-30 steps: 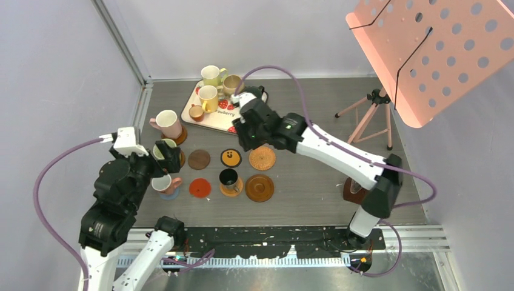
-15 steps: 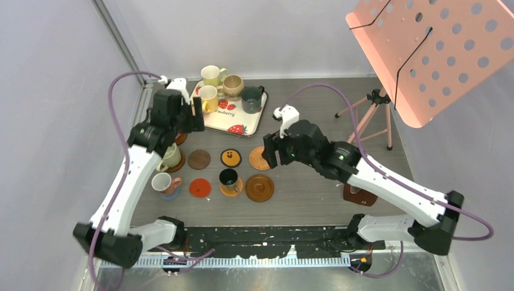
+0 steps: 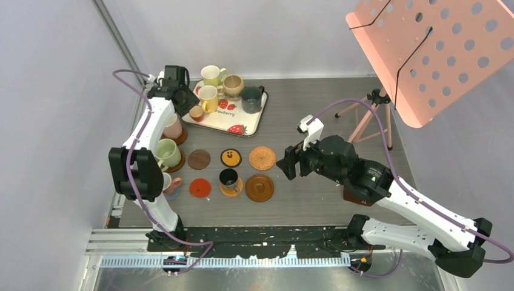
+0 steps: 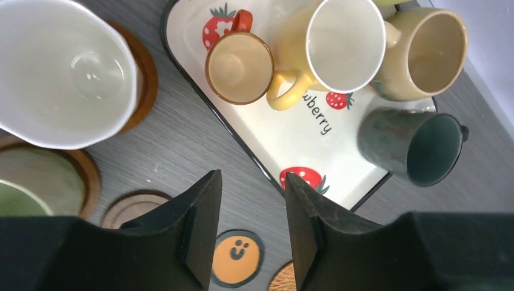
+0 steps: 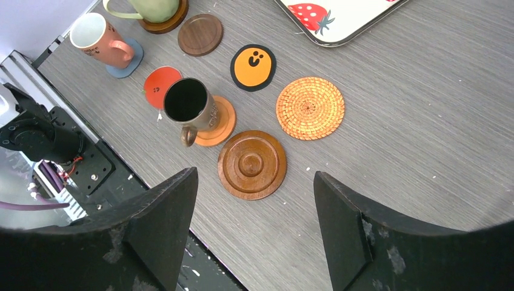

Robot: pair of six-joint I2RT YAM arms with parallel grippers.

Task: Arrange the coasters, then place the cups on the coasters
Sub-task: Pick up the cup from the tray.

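Five cups stand on the strawberry tray (image 3: pixel 237 121): two pale yellow (image 3: pixel 210 75), a tan one (image 3: pixel 233 85), a dark teal one (image 3: pixel 251 100) and a small orange-brown one (image 4: pixel 238 66). Four more sit on coasters: pink (image 3: pixel 173 127), pale green (image 3: pixel 168 153), small pink (image 5: pixel 97 39) and black (image 5: pixel 188 103). The bare coasters are brown (image 3: pixel 199 159), black-and-orange smiley (image 5: pixel 253 66), wicker (image 5: pixel 310 108), red (image 5: pixel 159 82) and rimmed brown (image 5: pixel 251 163). My left gripper (image 3: pixel 183 102) hovers high by the tray's left edge, its jaws partly apart and empty. To the right of the wicker coaster my right gripper (image 3: pixel 290 162) is open and empty.
A pink perforated stand (image 3: pixel 436 48) on a tripod (image 3: pixel 370 115) overhangs the far right. A metal frame post (image 3: pixel 130 54) and wall close the left side. A dark brown object (image 3: pixel 353 193) lies by the right arm. The table's front rail (image 3: pixel 273 233) is near.
The left arm swung from the near-left cups up to the tray's left edge, jaws narrowing. The right arm drew back from the tray to mid-table and opened, uncovering the dark teal cup.
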